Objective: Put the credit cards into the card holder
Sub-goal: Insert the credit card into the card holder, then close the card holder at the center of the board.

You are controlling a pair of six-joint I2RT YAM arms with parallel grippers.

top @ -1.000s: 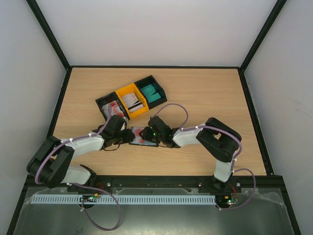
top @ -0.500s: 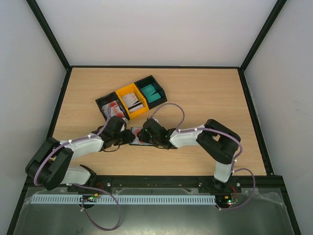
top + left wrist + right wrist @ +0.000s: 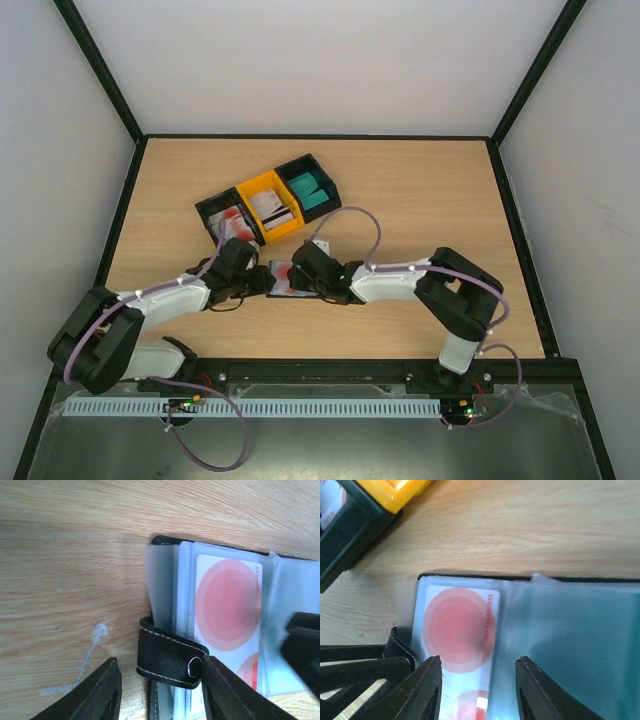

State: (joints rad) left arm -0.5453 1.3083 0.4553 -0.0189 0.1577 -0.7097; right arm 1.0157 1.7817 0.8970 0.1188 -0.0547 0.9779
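Note:
The black card holder (image 3: pixel 283 277) lies open on the table between my two grippers. A red-and-white credit card (image 3: pixel 460 630) sits in its left clear sleeve, and a teal credit card (image 3: pixel 580 640) shows through the right sleeve. My left gripper (image 3: pixel 160 690) is open around the snap tab (image 3: pixel 170 652). Its right finger (image 3: pixel 230 690) is at the snap and its left finger (image 3: pixel 95 695) stands apart. My right gripper (image 3: pixel 479 690) is open just over the sleeves, holding nothing.
Three bins stand in a row behind the holder. A black bin (image 3: pixel 225 215) holds red-and-white cards, a yellow bin (image 3: pixel 268 203) holds white striped cards, and another black bin (image 3: pixel 308 187) holds teal cards. Bare wood (image 3: pixel 430 190) lies to the right.
My right gripper has turned slightly over the open holder. Both grippers have opened wider.

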